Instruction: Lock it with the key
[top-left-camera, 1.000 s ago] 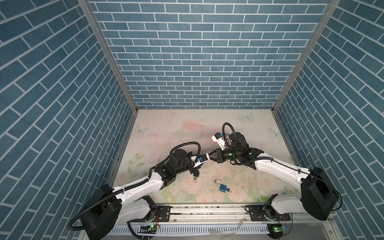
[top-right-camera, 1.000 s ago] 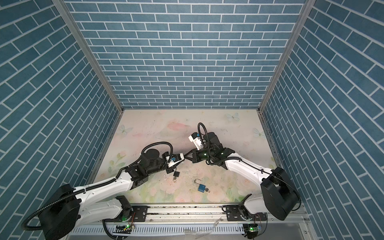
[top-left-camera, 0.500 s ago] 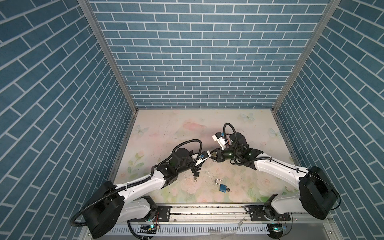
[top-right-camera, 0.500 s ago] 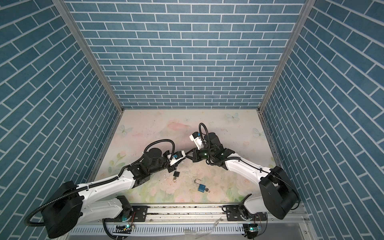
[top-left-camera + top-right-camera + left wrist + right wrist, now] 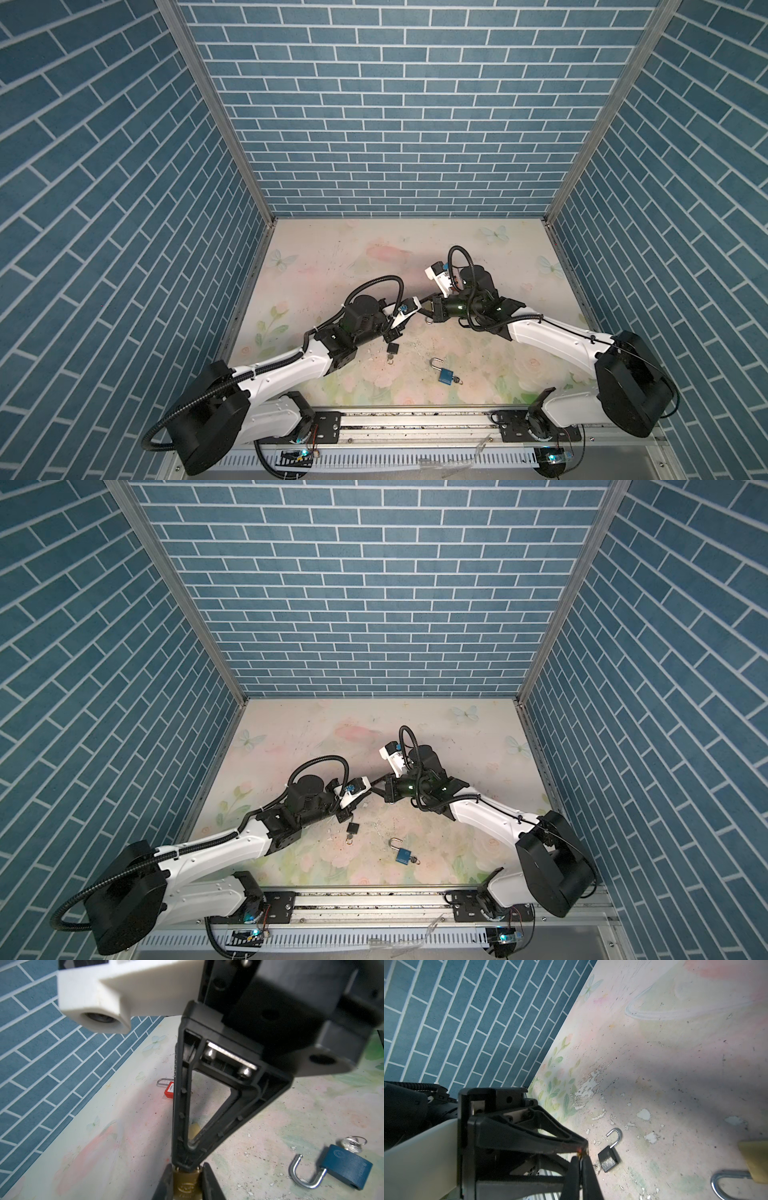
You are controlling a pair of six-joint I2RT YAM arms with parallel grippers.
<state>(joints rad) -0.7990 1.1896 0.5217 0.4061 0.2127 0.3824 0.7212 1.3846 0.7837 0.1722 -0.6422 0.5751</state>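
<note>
In the left wrist view my left gripper is shut on a brass padlock, one finger on each side of its body. My right gripper meets the lock's top end tip to tip, its fingers pressed together; a thin bright sliver shows between them, and I cannot tell what it is. In both top views the two grippers touch above the middle of the table. No key shows at this lock.
A black padlock with open shackle and key lies below the grippers. A blue padlock, open with key, lies nearer the front rail. A red padlock lies farther back. Another brass padlock lies on the table.
My left arm has shifted a little toward the back right, keeping the lock against the right gripper's tips. The right arm has barely moved.
</note>
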